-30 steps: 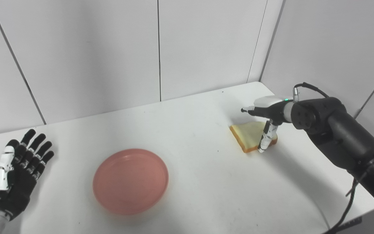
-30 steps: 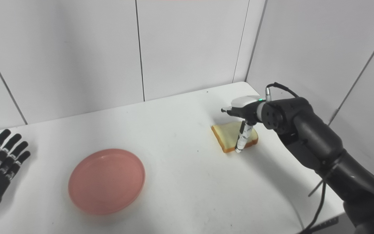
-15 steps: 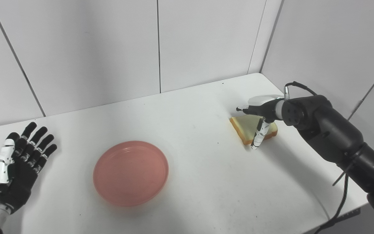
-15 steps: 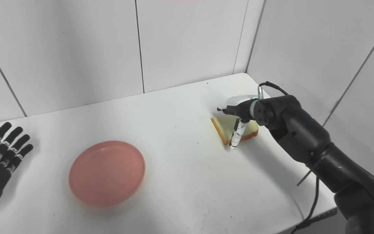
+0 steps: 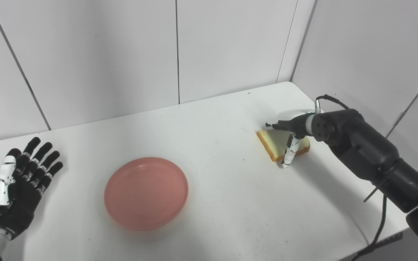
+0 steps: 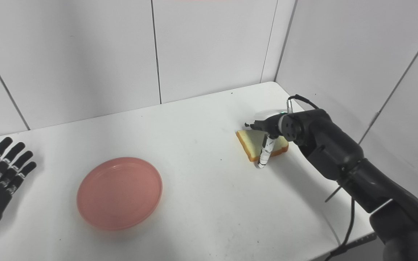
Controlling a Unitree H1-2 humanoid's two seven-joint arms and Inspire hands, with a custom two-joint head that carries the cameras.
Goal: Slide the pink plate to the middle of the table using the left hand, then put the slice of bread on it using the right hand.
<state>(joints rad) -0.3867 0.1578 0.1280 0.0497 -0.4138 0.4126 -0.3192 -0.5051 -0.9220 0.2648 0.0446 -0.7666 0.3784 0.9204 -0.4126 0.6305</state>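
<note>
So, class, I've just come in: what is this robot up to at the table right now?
The right hand is reaching down over the slice of bread near the table's far right corner, one finger pointing down at its near edge; a firm grip is not visible. The pink plate sits empty near the middle. The left hand rests open at the left edge, away from the plate.

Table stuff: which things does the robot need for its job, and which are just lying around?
Needed:
round pink plastic plate
tan square slice of bread
black left hand, open
black-and-white right hand, over the bread

Lying about:
nothing, only the white table itself
</note>
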